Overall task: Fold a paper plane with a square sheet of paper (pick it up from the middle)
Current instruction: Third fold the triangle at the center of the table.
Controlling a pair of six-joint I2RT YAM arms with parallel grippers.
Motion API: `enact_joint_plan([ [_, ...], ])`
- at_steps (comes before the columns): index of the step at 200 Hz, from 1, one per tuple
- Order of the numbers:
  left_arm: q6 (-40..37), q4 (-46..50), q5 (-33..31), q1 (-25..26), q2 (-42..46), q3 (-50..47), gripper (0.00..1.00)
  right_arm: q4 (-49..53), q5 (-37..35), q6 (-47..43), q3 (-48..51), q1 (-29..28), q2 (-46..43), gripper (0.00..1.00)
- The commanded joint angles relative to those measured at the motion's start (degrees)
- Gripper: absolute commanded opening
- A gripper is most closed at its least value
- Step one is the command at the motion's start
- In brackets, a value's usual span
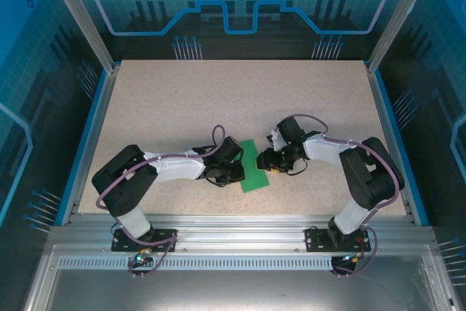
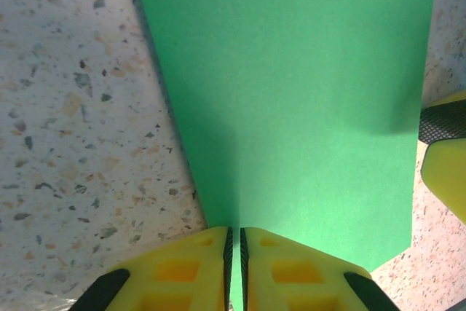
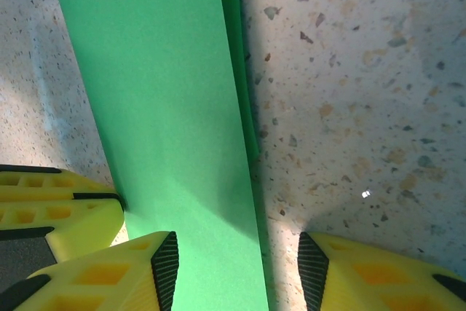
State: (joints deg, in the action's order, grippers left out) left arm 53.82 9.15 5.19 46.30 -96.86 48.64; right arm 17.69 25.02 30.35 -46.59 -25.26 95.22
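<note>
The bright-green sheet of paper lies on the table between the two arms as a narrow strip, folded over, with a second layer showing along its edge. My left gripper sits at its left side. In the left wrist view the left gripper is shut on the paper, with green showing in the thin slit between the pads. My right gripper is at the paper's right side. It stands open astride the paper's long edge, one finger over the paper, the other over bare table.
The speckled tabletop stretches behind the arms, bounded by blue side rails and a metal rail in front. A finger of the right gripper shows at the paper's edge in the left wrist view. The left gripper's fingers show in the right wrist view.
</note>
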Motion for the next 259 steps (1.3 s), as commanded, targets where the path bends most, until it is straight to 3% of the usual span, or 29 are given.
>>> enact_joint_plan([
  [1, -0.87, 1.75, -1.15, -0.22, 0.00, -0.59, 0.15, -2.30, 4.24, -0.37, 0.71, -1.64, 0.84, 0.49],
  [125, -3.63, 2.72, -0.54, -0.32, 0.88, 0.58, 0.16, -1.62, 5.17, -1.14, -0.58, -0.15, 0.74, 0.40],
  [172, -3.89, 2.21, 0.00, -0.29, 0.62, 0.66, 0.16, -1.08, 6.19, -2.71, -3.50, 0.22, 4.16, 0.34],
  [190, -3.90, 2.15, -0.01, -0.31, 0.94, 0.42, 0.17, -0.31, 6.35, -3.42, -5.06, 0.77, 5.03, 0.27],
  [213, -4.53, 1.22, -0.33, -0.25, 3.24, -0.45, 0.21, -0.45, 7.09, -3.23, -4.89, 1.33, 5.12, 0.18],
  [233, -6.55, -2.34, -0.92, 0.35, 7.98, -3.64, 0.30, -2.21, 7.80, -1.14, -4.12, 1.27, 4.24, 0.12],
  [259, -13.10, -1.62, -6.22, 3.45, 14.18, -6.00, 0.42, -5.88, 8.96, 3.70, 0.05, 1.27, 2.31, 0.09],
])
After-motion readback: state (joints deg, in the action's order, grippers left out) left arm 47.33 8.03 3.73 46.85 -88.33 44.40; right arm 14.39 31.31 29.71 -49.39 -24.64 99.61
